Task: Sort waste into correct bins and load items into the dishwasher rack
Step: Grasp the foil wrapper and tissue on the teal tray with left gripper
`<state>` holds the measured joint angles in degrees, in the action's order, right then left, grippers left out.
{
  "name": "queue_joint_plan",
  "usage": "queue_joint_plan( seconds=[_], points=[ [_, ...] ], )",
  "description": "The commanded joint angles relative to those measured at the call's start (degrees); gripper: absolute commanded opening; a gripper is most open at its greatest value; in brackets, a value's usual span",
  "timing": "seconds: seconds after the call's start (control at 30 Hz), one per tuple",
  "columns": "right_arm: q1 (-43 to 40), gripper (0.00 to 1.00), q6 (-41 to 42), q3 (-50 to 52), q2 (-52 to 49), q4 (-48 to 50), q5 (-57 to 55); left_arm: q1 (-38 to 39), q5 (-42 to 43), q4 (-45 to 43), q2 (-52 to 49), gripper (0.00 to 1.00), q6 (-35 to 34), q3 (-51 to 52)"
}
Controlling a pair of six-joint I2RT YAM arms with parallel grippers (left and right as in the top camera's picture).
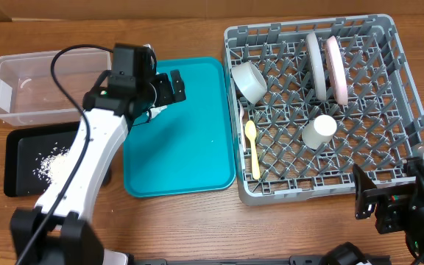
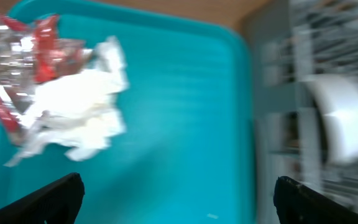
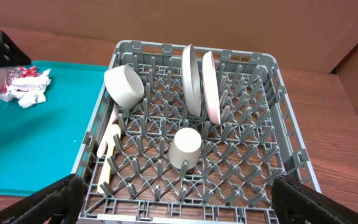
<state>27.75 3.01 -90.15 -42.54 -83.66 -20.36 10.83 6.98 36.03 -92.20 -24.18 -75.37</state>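
Observation:
The crumpled white napkin (image 2: 82, 109) and red-and-silver wrappers (image 2: 36, 50) lie at the teal tray's far left corner. They also show in the right wrist view (image 3: 27, 84). My left gripper (image 2: 178, 186) is open and empty above the tray (image 1: 174, 87), apart from them. The rice grains (image 1: 50, 163) lie in the black tray (image 1: 17, 184). The clear tub (image 1: 2, 96) stands behind it. The rack (image 1: 411, 110) holds the bowl (image 1: 249, 81), pink plate (image 1: 316, 66), white plate (image 1: 336, 70), cup (image 1: 319, 131) and yellow spoon (image 1: 252, 147). My right gripper (image 3: 179, 205) is open and empty at the rack's near edge.
The large teal tray (image 1: 190, 147) lies between the bins and the rack, its edge against the rack's left wall. My left arm crosses over the black tray and the teal tray's left side. The table's front edge is near my right arm (image 1: 411, 213).

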Motion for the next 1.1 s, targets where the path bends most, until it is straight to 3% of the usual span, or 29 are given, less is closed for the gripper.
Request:
queue_joint_plan(
  seconds=[0.0, 0.27, 0.3, 0.37, 0.53, 0.6, 0.63, 0.67, 0.9, 1.07],
  points=[
    [-0.13, 1.0, 0.44, -0.13, 0.48, 0.11, -0.59, -1.09, -8.68, -1.86, -6.73, 1.0, 4.5, 0.22],
    [-0.13, 1.0, 0.44, -0.13, 0.48, 0.11, -0.59, -1.16, -17.86, -8.52, -15.69, 0.99, 5.38, 0.22],
    [-0.13, 1.0, 0.44, -0.13, 0.48, 0.11, -0.59, -1.16, -17.79, -8.04, -16.17, 0.95, 5.38, 0.22],
    [-0.13, 1.0, 0.44, -0.13, 0.48, 0.11, -0.59, -1.16, -16.83, -5.73, -17.27, 0.75, 5.35, 0.22],
    [-0.13, 1.0, 0.44, -0.13, 0.48, 0.11, -0.59, -1.05, -14.38, -4.76, -20.74, 0.56, 5.38, 0.26],
    [-0.13, 1.0, 0.44, -0.13, 0.48, 0.11, -0.59, -1.07, -11.61, -4.52, -21.79, 0.19, 5.38, 0.26],
    [-0.13, 1.0, 0.44, -0.13, 0.48, 0.11, -0.59, -1.07, -10.14, -4.57, -21.42, 0.07, 5.4, 0.13],
    [-0.13, 1.0, 0.44, -0.13, 0.48, 0.11, -0.59, -1.09, -9.77, -4.37, -21.0, 0.04, 5.35, -0.22],
    [-0.13, 1.0, 0.44, -0.13, 0.48, 0.11, -0.59, -1.14, -5.57, 10.23, -12.63, 0.04, 5.38, -13.4],
    [-0.13, 1.0, 0.44, -0.13, 0.48, 0.11, -0.59, -2.56, -12.13, 15.17, -8.09, 0.04, 5.4, -19.52]
  ],
)
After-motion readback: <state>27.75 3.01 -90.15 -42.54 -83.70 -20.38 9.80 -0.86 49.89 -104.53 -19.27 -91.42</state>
